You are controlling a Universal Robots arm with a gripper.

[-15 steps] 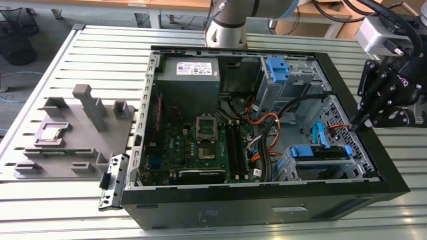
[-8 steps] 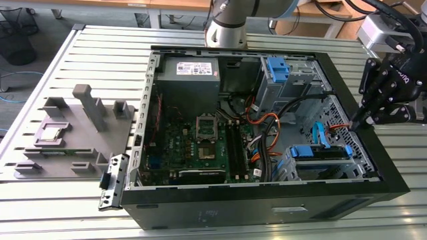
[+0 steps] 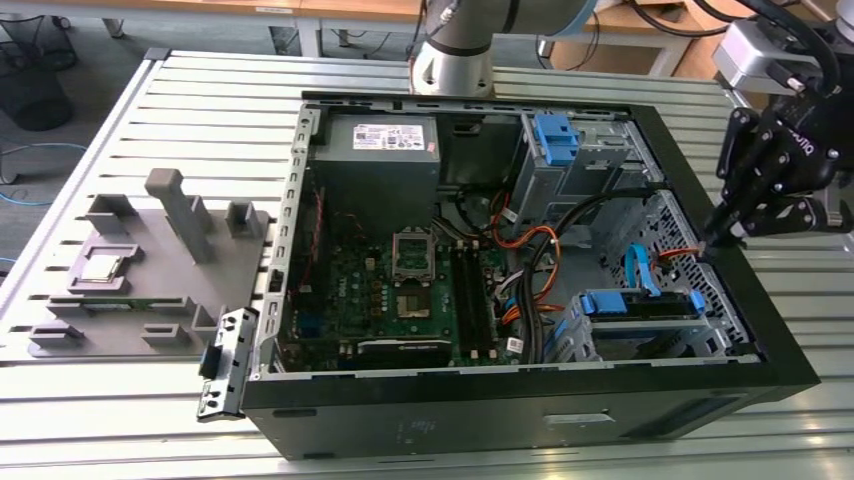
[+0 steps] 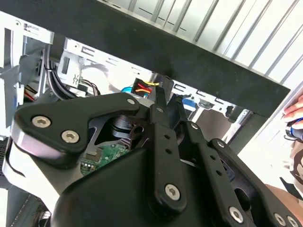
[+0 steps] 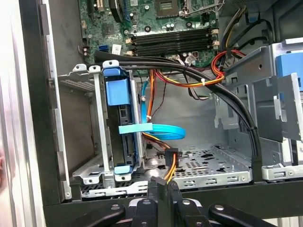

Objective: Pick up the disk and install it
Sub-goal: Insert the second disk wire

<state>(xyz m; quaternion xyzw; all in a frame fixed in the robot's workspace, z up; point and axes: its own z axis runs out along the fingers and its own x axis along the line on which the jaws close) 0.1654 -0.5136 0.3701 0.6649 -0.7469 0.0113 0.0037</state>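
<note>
Gripper (image 5: 163, 184): fingers slightly apart, nothing between them, at the case (image 5: 265, 196) rim.
Power plug (image 5: 171, 161): orange-yellow wires, just inside the case, near the fingertips.
Disk (image 5: 118, 146): seated in the case's drive cage, with 1 blue cable (image 5: 158, 130) beside it.
Motherboard (image 5: 161, 23): deepest in the case.

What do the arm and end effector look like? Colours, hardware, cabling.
The arm has silver-grey tubular joints. The end effector is matt black: flat linkage bars pinned with silver hex screws, tapering to slim fingers, white lettering on its body. A light grey block sits at the wrist, with black cables running to it.
</note>
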